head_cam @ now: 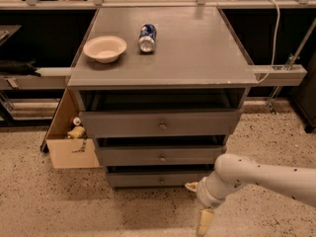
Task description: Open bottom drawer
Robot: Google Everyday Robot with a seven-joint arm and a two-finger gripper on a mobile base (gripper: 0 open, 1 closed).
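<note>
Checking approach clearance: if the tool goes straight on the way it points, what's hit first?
Likely the speckled floor: the tool, low and right of the bottom drawer, points down, not at the drawer front. Depth is unclear.

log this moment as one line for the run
bottom drawer: shut, knob untouched | gripper: low near the floor, at drawer's right end, off the knob | cabinet top: bowl, can on its side
</note>
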